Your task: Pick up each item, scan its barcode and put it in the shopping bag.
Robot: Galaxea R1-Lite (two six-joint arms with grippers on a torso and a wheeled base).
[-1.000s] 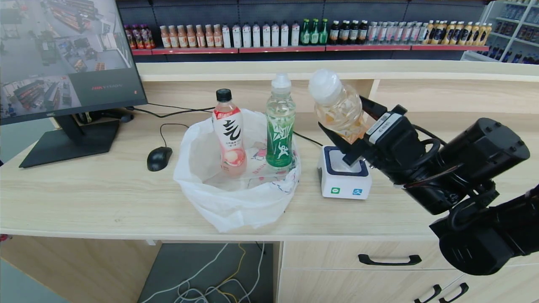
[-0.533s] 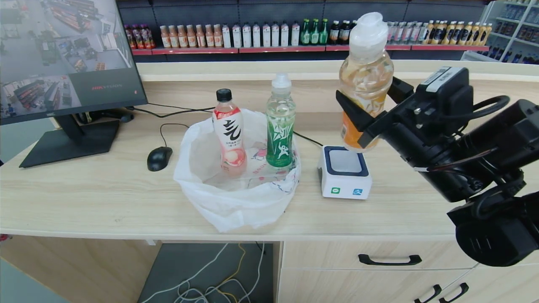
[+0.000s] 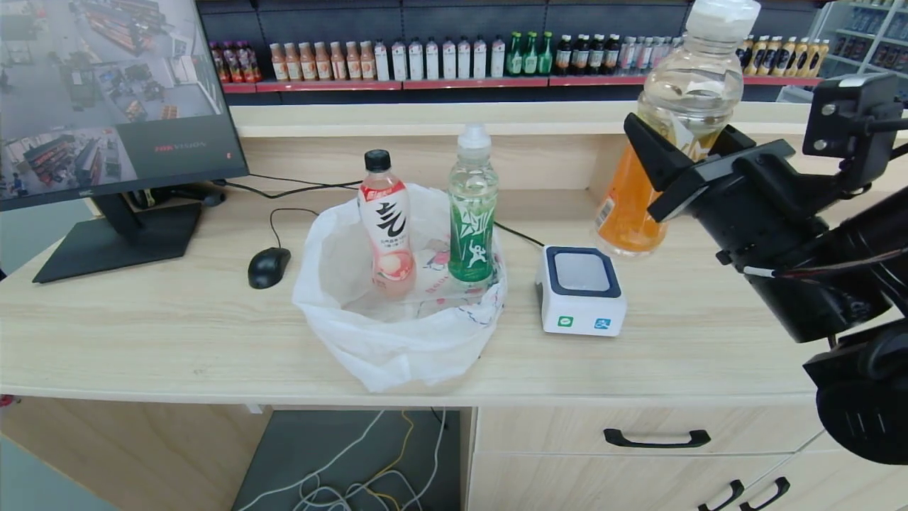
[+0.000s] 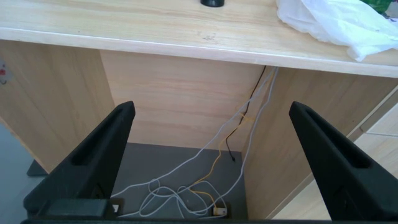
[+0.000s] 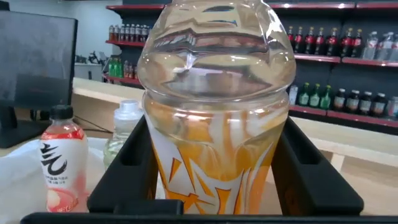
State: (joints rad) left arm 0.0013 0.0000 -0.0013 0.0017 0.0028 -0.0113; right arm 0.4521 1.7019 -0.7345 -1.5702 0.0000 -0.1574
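Above the right side of the table (image 3: 142, 333), just beside the scanner (image 3: 582, 287), your right gripper (image 3: 691, 152) is clamped around the waist of the orange drink bottle (image 3: 628, 206), holding it tilted and clear of the surface. Treat it as fairly heavy: it looks about half full, and the smooth, thin plastic will likely give if squeezed, so the waist hold seems sound. The soft shopping bag (image 3: 397, 341) lies past the scanner with a pink bottle (image 3: 386, 227) and a green bottle (image 3: 472, 213) standing in it; mind them on entry. A mouse (image 3: 268, 267) sits further left. Your left gripper (image 4: 211, 112) hangs slightly above the table edge, fingers wide apart.
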